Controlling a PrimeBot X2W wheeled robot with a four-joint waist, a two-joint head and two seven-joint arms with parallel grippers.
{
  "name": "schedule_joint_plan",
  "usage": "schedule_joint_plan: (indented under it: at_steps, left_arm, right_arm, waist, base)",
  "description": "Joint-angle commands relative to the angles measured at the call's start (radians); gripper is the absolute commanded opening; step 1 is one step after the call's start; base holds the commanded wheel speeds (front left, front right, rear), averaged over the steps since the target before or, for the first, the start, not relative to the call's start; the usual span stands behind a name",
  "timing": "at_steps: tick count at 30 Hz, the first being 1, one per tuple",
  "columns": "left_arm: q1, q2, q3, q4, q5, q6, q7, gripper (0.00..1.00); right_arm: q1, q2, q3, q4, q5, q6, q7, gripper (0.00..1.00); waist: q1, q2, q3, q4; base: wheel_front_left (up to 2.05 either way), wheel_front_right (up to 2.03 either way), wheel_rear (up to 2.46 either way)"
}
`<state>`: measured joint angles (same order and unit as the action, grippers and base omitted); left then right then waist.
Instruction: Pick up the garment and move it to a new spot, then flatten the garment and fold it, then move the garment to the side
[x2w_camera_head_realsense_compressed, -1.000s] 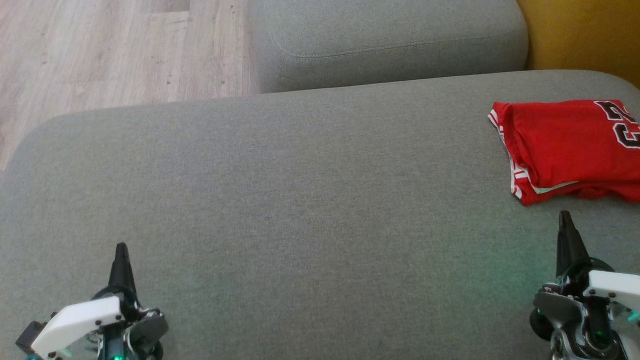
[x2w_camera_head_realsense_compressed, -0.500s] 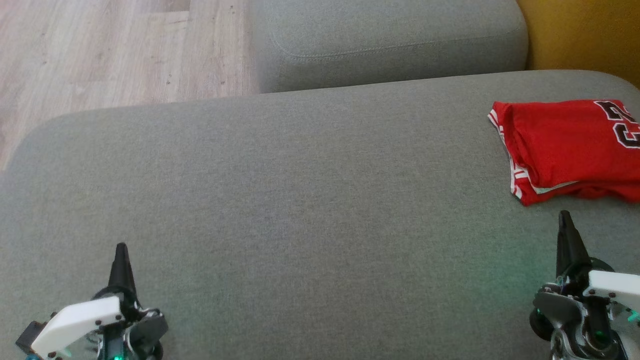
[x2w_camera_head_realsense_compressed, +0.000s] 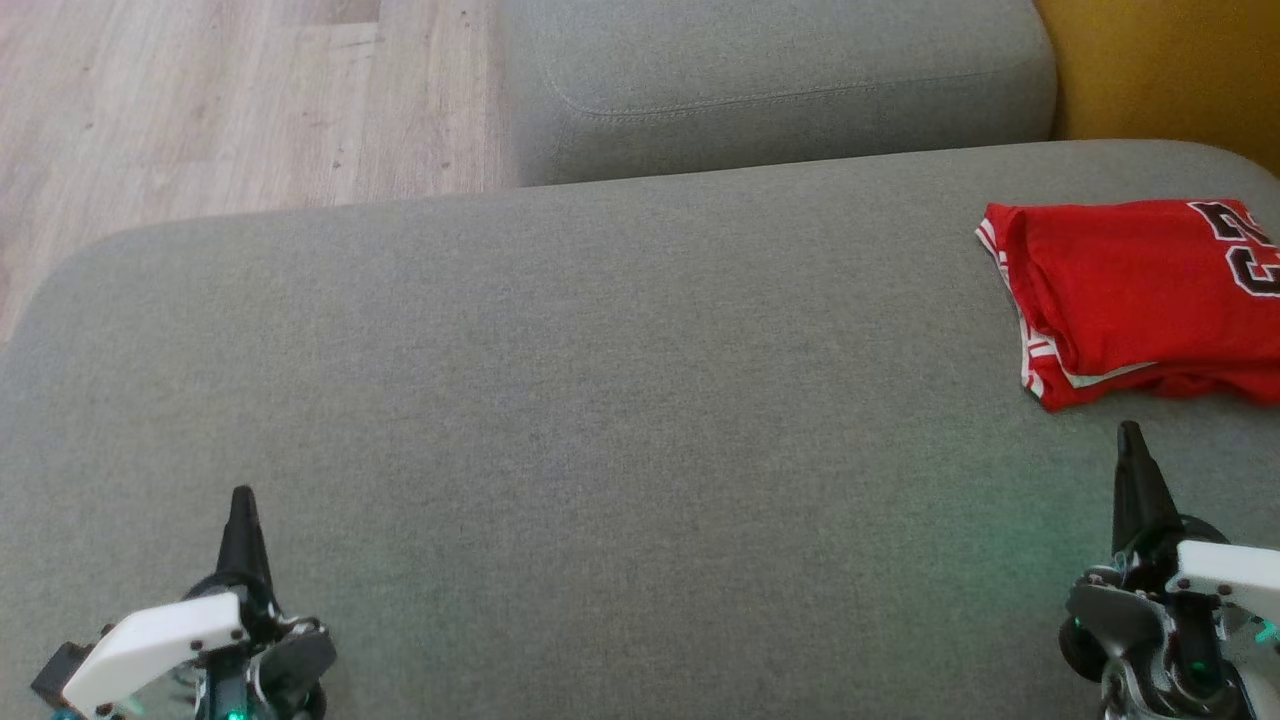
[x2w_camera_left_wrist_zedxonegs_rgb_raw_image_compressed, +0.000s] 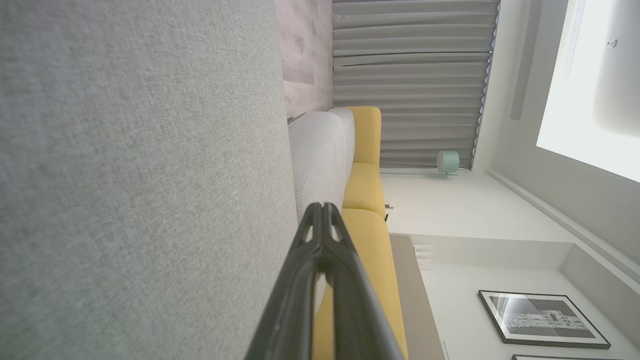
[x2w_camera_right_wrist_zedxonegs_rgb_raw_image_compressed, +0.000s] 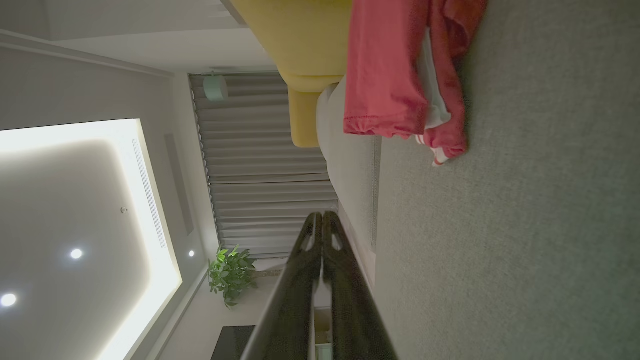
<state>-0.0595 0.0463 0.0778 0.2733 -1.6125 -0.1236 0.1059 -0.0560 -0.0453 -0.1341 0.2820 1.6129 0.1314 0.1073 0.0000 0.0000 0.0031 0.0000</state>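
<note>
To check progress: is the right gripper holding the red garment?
No, the red garment lies on the grey sofa, apart from the right gripper, jaws shut.

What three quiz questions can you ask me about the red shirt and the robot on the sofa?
1. True or false: the red garment lies folded on the grey sofa.
2. The right end effector is: A) open, B) shut and empty, C) shut on the garment.
3. Fill in: the garment lies nearer the ____ end effector than the left end effector.

Key: 1 true; 2 B; 3 right.
</note>
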Motion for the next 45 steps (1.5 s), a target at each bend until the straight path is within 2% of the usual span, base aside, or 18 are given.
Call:
schedule_joint_plan:
  at_steps: [1,45]
  left_arm:
    - [-0.049,0.004,0.037,-0.028,0.005,-0.007,0.008,0.0]
    - [-0.049,0.004,0.037,-0.028,0.005,-0.007,0.008,0.0]
  right_arm:
    - [-0.052,-0.005,0.02,-0.037,-0.005,-0.001,0.006,0.0]
    - [-0.052,-0.005,0.019,-0.037,-0.005,-0.001,0.007,0.0]
  waist:
    - [0.0,0.0,0.0,0.0]
    - [0.0,0.0,0.0,0.0]
  base:
    - [0.0,0.0,0.0]
    - [0.0,0.0,0.0]
